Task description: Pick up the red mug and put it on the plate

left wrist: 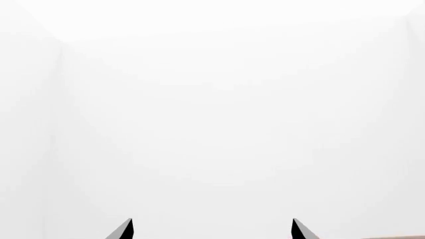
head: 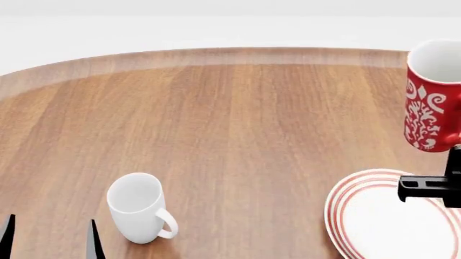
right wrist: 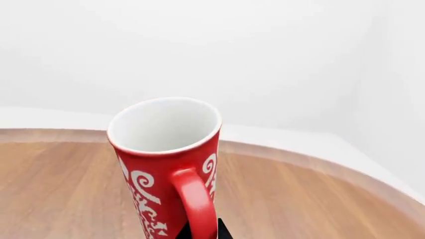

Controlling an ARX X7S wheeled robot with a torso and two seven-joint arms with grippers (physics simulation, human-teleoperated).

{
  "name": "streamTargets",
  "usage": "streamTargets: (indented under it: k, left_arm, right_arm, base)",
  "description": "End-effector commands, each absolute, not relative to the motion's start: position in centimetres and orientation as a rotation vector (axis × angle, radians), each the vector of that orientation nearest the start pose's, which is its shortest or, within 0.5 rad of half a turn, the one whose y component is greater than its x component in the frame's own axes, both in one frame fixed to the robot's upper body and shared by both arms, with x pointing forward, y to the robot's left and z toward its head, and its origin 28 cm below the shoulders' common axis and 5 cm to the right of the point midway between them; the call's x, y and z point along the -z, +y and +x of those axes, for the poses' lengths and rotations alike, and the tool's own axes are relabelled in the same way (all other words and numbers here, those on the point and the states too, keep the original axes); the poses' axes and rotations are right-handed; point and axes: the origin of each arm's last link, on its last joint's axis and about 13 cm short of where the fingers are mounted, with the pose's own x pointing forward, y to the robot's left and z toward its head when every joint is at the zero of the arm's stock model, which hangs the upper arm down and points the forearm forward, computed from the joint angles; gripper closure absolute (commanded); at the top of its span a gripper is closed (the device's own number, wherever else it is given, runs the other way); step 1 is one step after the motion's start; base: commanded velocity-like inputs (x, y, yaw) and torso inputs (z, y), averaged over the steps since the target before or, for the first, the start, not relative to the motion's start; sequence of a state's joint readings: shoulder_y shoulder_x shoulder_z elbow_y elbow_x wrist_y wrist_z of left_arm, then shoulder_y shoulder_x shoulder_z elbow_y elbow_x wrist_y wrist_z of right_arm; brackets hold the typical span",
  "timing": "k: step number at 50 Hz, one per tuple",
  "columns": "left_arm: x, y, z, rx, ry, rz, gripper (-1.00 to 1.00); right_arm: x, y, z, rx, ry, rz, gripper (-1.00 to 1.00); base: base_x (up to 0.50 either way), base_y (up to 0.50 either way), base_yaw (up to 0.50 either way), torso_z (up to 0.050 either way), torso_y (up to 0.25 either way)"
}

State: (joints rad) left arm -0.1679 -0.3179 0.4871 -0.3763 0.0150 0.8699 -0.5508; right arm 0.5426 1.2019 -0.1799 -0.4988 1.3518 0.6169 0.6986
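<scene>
The red mug [head: 432,102], with a white swirl pattern and a white inside, hangs upright above the table at the right edge of the head view, just past the far rim of the plate [head: 360,216]. My right gripper [right wrist: 199,230] is shut on the mug's red handle [right wrist: 196,199]; its two dark fingertips flank the handle. The plate is white with red rings and lies at the near right, partly hidden by my right arm's black body [head: 432,190]. My left gripper [head: 51,240] is open and empty at the near left, and in the left wrist view [left wrist: 212,230] it faces only white wall.
A plain white mug [head: 138,208] stands upright at the near left, just right of my left gripper, handle towards the right. The round wooden table [head: 238,124] has its curved far edge against a white wall.
</scene>
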Motion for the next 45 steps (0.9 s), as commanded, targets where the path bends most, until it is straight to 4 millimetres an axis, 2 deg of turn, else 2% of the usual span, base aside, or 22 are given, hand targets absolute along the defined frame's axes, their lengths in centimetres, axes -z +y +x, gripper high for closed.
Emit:
streamTargets:
  k: [1, 12, 25, 45]
  left_arm:
    - [-1.3, 20.6, 22.2, 0.009, -0.605, 0.081, -1.00]
    - [-1.3, 20.6, 22.2, 0.009, -0.610, 0.082, -1.00]
    - [-1.3, 20.6, 22.2, 0.004, -0.614, 0.079, -1.00]
    - [-1.3, 20.6, 22.2, -0.001, -0.619, 0.082, -1.00]
  right_arm:
    - [-26.6, -23.6, 23.1, 0.124, 0.030, -0.179, 1.00]
    - [-28.7, -24.5, 24.4, 0.073, -0.013, -0.222, 1.00]
    - [-29.5, -26.6, 26.5, 0.055, 0.002, -0.240, 1.00]
    - [-26.9, -29.0, 28.6, -0.020, 0.056, -0.196, 1.00]
  base:
    - [0.00, 0.00, 0.00, 0.000, 0.000]
    - [0.00, 0.00, 0.00, 0.000, 0.001]
    - [0.00, 0.00, 0.00, 0.000, 0.000]
    - [0.00, 0.00, 0.00, 0.000, 0.001]
